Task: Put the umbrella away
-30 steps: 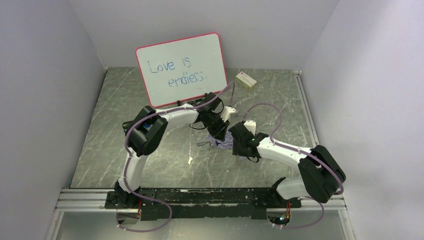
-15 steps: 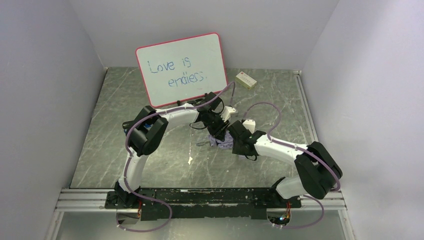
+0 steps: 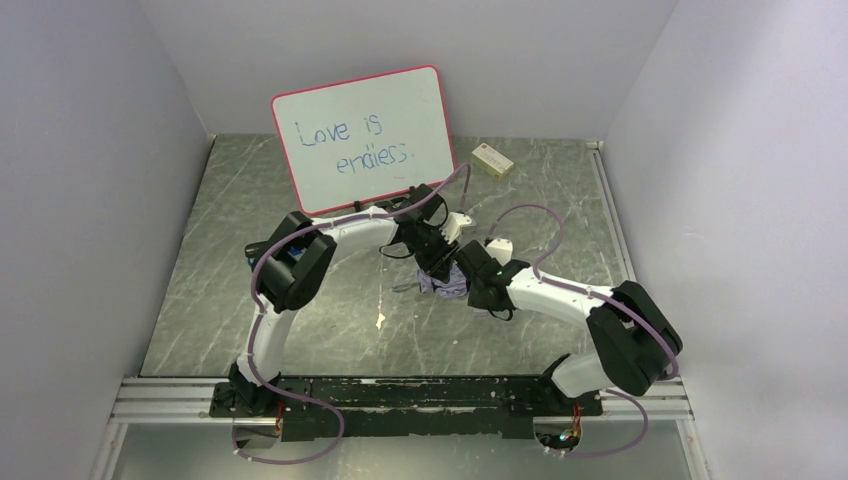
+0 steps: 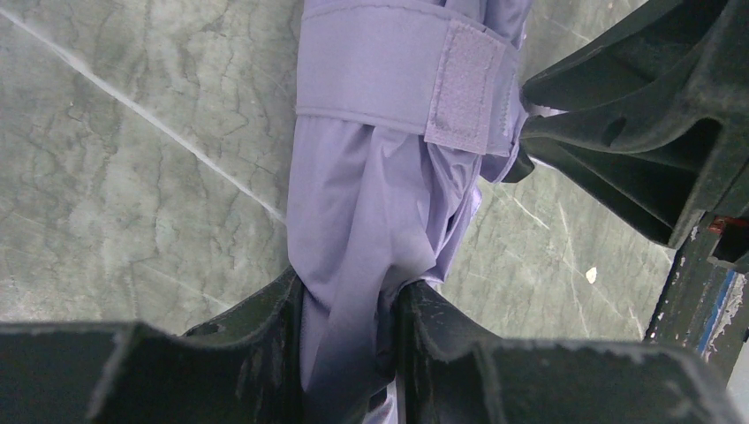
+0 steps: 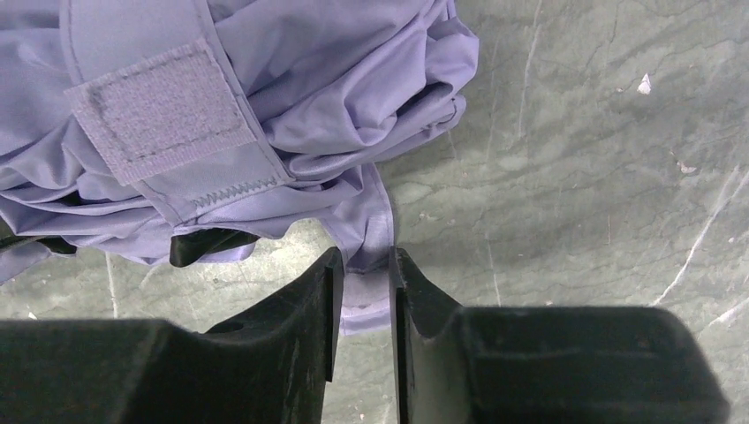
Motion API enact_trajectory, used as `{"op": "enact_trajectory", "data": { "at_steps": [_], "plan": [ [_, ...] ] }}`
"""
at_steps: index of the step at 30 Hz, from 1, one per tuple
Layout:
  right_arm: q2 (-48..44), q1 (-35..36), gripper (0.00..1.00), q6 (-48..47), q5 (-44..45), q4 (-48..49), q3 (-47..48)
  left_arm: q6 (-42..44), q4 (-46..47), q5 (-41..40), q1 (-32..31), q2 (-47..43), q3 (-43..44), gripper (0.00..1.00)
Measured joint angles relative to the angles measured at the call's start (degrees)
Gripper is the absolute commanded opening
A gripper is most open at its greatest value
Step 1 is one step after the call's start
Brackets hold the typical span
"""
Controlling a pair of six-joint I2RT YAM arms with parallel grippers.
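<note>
Umbrella [image 3: 447, 285]: folded, lying mid-table [image 3: 250, 300], between the two arms.
Left pincer [image 4: 346, 300]: squeezing the bunched purple cloth.
Right pincer [image 5: 365, 269]: almost closed, about to pinch a thin cloth edge.
Strap [image 5: 163, 110]: wrapped round the cloth, fuzzy patch showing.

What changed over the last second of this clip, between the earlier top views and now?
The right fingers moved left, closer in on the umbrella, and narrowed onto a loose fold of its fabric. The left fingers kept their clamp on the bundle; the whiteboard and the small box did not move.
</note>
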Motion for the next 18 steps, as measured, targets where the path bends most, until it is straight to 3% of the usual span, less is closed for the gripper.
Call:
{"op": "enact_trajectory", "data": {
  "at_steps": [8, 11, 18],
  "plan": [
    [0.09, 0.0, 0.11, 0.57, 0.0, 0.44, 0.0, 0.0, 0.0, 0.0, 0.0, 0.0, 0.0, 0.05],
    [0.09, 0.0, 0.0, 0.68, -0.04, 0.72, -0.04, -0.02, 0.0, 0.0, 0.0, 0.0, 0.0, 0.05],
    [-0.59, 0.0, 0.0, 0.37, -0.42, 1.33, -0.68, -0.26, 0.0, -0.11, -0.02, 0.0, 0.0, 0.05]
  ]
}}
